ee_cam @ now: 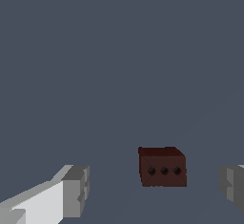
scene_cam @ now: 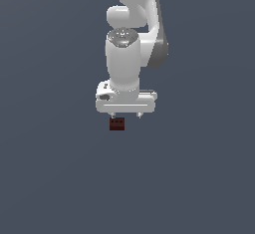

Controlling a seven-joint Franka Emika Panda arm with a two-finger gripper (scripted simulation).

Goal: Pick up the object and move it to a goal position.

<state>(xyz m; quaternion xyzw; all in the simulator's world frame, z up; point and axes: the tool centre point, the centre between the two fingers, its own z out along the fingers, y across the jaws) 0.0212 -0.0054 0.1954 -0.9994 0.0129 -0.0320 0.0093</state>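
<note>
The object [scene_cam: 117, 124] is a small dark red-brown block with three dark dots on one face. In the exterior view it lies on the grey floor just below the white gripper [scene_cam: 126, 115], toward that view's left side of the hand. The wrist view shows the object [ee_cam: 162, 166] between the two grey fingertips [ee_cam: 76, 191], nearer one of them and touching neither. The gripper [ee_cam: 155, 189] is open, its fingers spread far wider than the block.
A flat, plain grey floor [scene_cam: 55, 168] stretches in every direction. The white arm [scene_cam: 130, 24] rises straight above the gripper. No other objects show.
</note>
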